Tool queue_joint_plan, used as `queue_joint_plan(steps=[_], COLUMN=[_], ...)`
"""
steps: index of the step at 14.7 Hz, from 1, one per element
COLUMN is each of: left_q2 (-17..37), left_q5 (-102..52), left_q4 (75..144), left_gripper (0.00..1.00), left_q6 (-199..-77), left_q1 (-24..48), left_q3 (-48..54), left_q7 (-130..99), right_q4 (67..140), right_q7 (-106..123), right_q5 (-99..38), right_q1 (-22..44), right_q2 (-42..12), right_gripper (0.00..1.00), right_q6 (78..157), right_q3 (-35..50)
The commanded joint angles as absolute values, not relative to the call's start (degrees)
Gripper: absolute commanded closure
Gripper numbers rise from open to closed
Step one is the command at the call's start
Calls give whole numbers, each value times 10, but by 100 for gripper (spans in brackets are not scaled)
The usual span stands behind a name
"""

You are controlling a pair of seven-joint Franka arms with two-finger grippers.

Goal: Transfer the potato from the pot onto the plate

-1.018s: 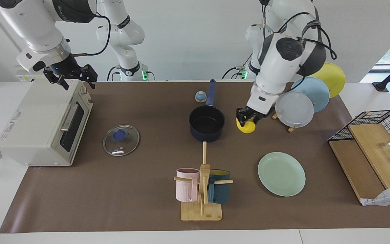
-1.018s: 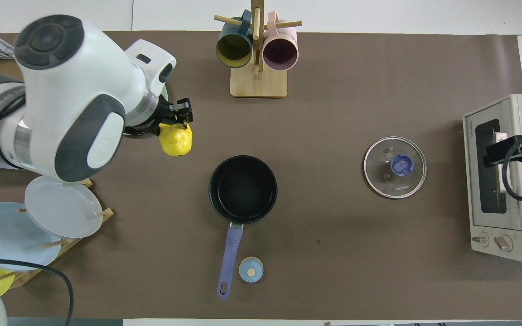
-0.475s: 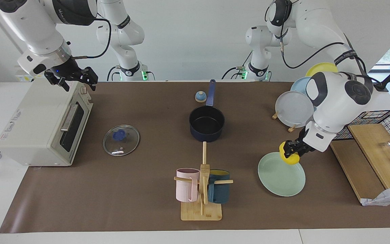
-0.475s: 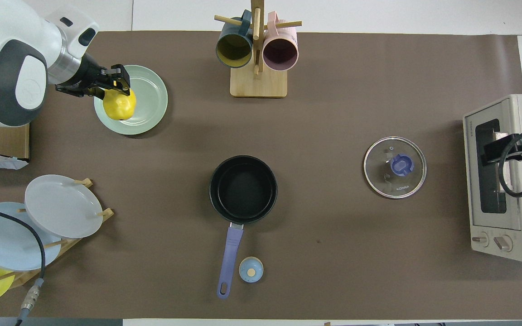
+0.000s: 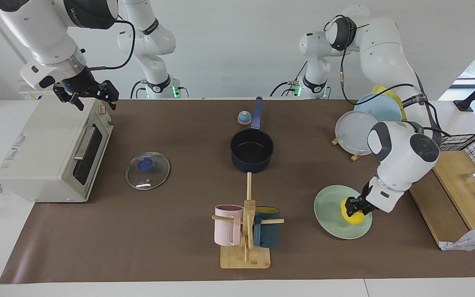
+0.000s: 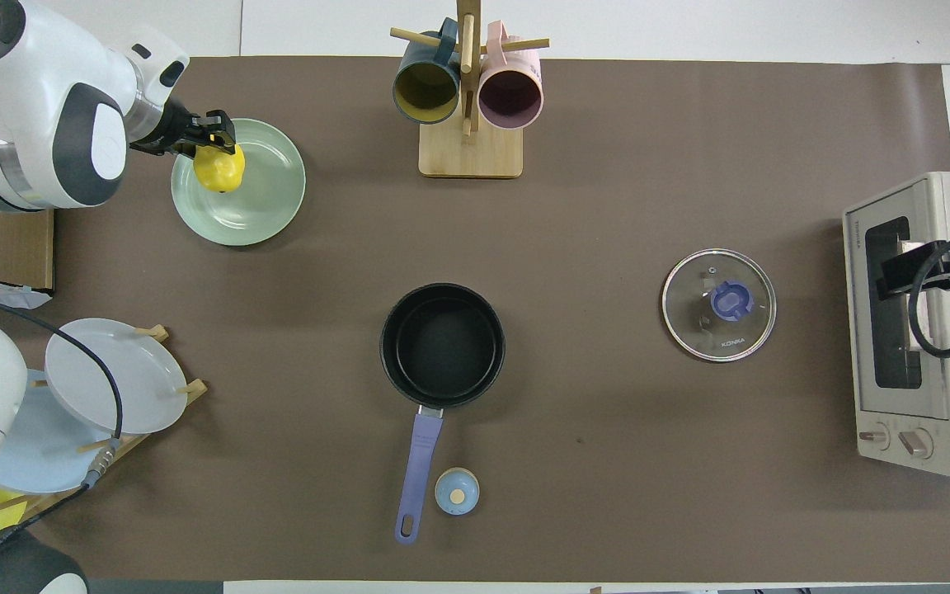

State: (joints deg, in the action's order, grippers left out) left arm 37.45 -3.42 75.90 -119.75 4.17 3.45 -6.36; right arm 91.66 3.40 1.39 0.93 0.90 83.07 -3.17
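The yellow potato (image 5: 353,215) (image 6: 220,169) is in my left gripper (image 5: 352,206) (image 6: 213,142), low over the mint-green plate (image 5: 330,209) (image 6: 265,202), at or just above its surface. The left gripper is shut on the potato. The navy pot (image 5: 252,150) (image 6: 442,344) stands empty at the table's middle, its blue handle (image 6: 417,474) pointing toward the robots. My right gripper (image 5: 91,93) (image 6: 904,276) waits above the toaster oven; its fingers look spread.
A toaster oven (image 5: 52,148) stands at the right arm's end. A glass lid (image 5: 147,170) lies beside it. A mug rack (image 5: 245,231) stands beside the green plate. A plate rack (image 5: 359,132), a wire basket (image 5: 468,148) and wooden boards are at the left arm's end. A small blue bell (image 5: 244,118) sits by the pot handle.
My left gripper has carried the potato from beside the pot over to the green plate and lowered it toward the plate. The right arm has stayed put.
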Motion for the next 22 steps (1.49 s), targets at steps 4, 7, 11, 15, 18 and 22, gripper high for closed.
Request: queue_joint_plan(steps=[4, 7, 11, 15, 18, 22], left_q2=[353, 352, 303, 208, 131, 61], left_q5=[-20, 3, 12, 7, 10, 11], left_q4=[826, 824, 819, 809, 811, 816], left_gripper=[100, 1, 0, 0, 0, 0], left_q6=[-1250, -1244, -1198, -1057, -941, -833], left_q1=[49, 50, 46, 40, 33, 21], left_q3=[31, 31, 33, 30, 29, 29], left_q7=[-61, -57, -55, -58, -55, -16], right_q4=[895, 895, 894, 893, 893, 894], right_q7=[11, 7, 2, -5, -5, -5], right_q5=[18, 17, 18, 16, 13, 13], right_q1=[-2, -17, 1, 3, -2, 1], right_q2=[-2, -3, -10, -8, -4, -4], right_gripper=[0, 0, 0, 0, 0, 0], right_q6=[811, 811, 807, 806, 807, 811], right_q3=[-8, 11, -11, -10, -9, -7])
